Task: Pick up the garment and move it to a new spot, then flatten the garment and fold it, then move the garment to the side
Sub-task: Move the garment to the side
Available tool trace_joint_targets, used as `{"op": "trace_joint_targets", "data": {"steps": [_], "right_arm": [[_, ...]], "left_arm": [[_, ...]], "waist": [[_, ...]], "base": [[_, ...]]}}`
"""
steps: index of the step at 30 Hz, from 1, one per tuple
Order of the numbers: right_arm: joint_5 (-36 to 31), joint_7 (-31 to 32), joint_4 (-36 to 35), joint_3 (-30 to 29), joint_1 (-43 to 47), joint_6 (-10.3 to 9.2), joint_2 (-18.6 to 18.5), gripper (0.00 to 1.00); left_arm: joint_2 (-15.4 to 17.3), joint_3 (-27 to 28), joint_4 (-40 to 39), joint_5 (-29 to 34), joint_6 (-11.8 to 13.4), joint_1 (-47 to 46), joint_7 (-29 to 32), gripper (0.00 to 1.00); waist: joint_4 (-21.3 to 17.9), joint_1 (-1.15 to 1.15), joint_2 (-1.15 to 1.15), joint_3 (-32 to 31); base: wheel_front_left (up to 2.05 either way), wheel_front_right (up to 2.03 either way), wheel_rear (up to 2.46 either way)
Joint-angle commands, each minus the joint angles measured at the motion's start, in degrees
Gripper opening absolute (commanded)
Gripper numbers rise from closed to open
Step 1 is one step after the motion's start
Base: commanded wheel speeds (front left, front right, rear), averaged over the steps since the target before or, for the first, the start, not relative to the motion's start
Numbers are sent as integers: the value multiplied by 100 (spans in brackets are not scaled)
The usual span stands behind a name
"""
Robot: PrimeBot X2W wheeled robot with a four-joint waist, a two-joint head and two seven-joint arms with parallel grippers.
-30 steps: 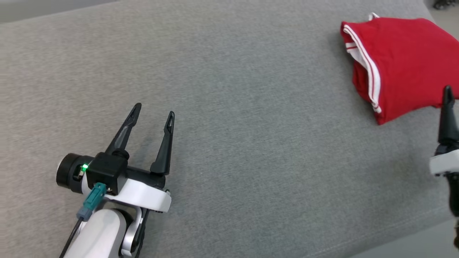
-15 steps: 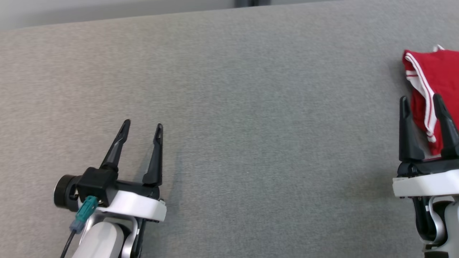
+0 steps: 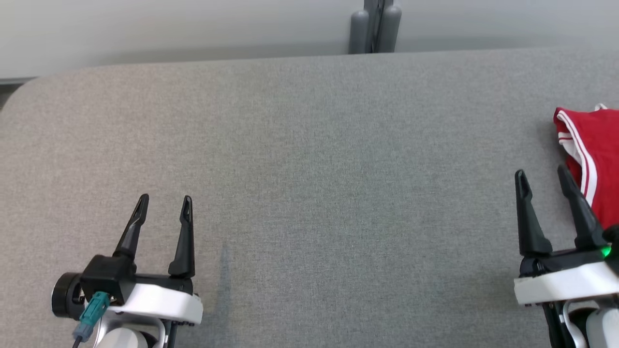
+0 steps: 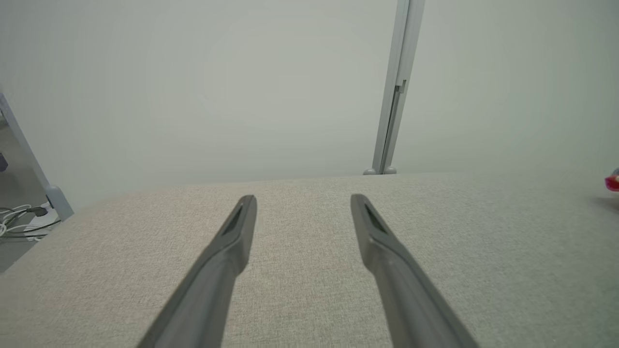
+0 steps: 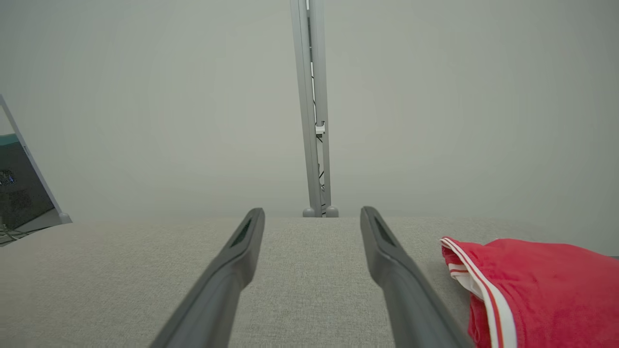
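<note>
Head view: folded red garment (image 3: 597, 159) on grey fabric surface (image 3: 309, 145), just beside right gripper (image 3: 541, 170). Both it and left gripper (image 3: 165, 198) spread wide, holding nothing.

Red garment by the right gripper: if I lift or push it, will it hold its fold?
Probably not: the garment is soft cloth, folded in loose layers with a sagging striped edge, so it should droop and unfold when lifted. Pushed across the woven grey surface, it would likely bunch rather than slide.
</note>
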Motion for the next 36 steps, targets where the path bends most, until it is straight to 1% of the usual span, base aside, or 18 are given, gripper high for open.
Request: {"op": "trace_joint_targets", "data": {"steps": [1,7,19,26,36], "right_arm": [[-63,53,-54,6,133,1,-2,100],[-122,165,-172,-61,552,1,52,100],[-213,427,-329,-212,1147,0,168,100],[-286,536,-445,-250,1306,1,214,100],[-343,637,-521,-238,1309,0,238,100]], "left_arm": [[47,30,-28,-31,42,87,26,100],[126,20,-63,-91,102,402,153,100],[294,45,-168,-191,193,919,325,100],[383,41,-285,-213,234,1055,429,100],[415,-14,-359,-211,260,1089,491,100]], "waist": [[14,0,0,-137],[25,0,0,-508],[-1,0,0,-1013],[-30,0,0,-1107],[-30,0,0,-1101]], "base": [[0,0,0],[0,0,0],[0,0,0],[0,0,0],[0,0,0]]}}
